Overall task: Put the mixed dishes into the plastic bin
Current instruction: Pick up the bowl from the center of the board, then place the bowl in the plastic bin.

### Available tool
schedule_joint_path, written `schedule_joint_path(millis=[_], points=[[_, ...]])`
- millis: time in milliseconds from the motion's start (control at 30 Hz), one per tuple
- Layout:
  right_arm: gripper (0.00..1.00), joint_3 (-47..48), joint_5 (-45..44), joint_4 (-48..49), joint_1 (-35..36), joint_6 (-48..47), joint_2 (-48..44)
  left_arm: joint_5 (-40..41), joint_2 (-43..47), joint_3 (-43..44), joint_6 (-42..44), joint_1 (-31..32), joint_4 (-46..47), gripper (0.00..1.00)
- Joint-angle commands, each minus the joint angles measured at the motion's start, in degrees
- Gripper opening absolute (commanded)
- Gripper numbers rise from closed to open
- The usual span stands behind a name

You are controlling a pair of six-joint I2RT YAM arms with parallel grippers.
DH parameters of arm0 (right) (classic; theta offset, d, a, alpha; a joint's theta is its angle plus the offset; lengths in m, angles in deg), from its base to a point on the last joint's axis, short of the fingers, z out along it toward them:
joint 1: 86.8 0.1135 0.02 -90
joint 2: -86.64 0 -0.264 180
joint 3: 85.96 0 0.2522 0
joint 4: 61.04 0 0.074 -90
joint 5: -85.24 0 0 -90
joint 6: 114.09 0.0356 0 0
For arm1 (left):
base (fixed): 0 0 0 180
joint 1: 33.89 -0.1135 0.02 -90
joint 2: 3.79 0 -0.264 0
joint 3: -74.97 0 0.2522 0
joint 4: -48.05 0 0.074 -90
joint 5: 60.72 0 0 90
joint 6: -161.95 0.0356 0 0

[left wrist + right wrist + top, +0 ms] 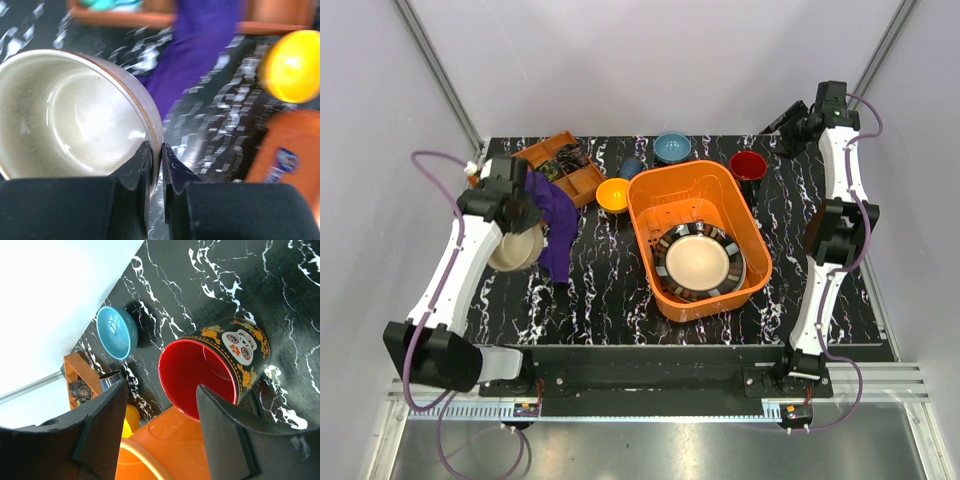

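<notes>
My left gripper [523, 232] [156, 155] is shut on the rim of the beige bowl [514, 250] [75, 115], which is tilted near the table's left edge. The orange plastic bin [650, 195] [285, 155] stands mid-table and holds a dark striped-rim plate [698, 262]. Behind the bin stand a red mug [748, 165] [240, 347], a blue bowl [672, 148] [116, 332] and an orange-yellow bowl [613, 195] [292, 67]. My right gripper [786, 130] [161, 385] hangs open above the back right corner, with the mug below its fingers and nothing held.
A purple cloth [558, 225] [195, 60] lies just right of the held bowl. A brown-orange compartment tray [565, 160] sits at the back left, and a small dark blue cup [631, 167] stands between it and the bin. White walls close three sides.
</notes>
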Motion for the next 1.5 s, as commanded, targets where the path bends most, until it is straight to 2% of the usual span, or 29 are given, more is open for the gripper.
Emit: schedule_joint_path(millis=[0,400,533,633,1000,1467], points=[[0.66,-1.04,-2.06,1.02,-0.45,2.44,-6.16,4.23,-6.12,13.86,3.93,6.45,2.89,0.00],[0.67,-6.31,-3.20,1.37,-2.56,2.36,-10.64,3.36,-24.51,43.31,15.35,19.82,1.04,0.00],[0.67,-10.52,-3.29,2.07,-3.53,2.10,-13.09,3.62,-30.40,54.71,19.23,25.69,-1.15,0.00],[0.67,-14.11,-3.20,3.04,-4.32,2.18,-14.94,2.75,-33.57,59.30,20.64,28.77,-2.12,0.00],[0.67,-25.11,-2.50,8.92,-5.29,4.64,-19.78,-1.56,-35.42,60.38,23.80,37.13,-2.12,0.00],[0.67,-28.11,-2.50,10.33,-5.29,4.65,-23.03,-2.44,-38.05,60.29,26.79,48.65,-1.60,0.00]])
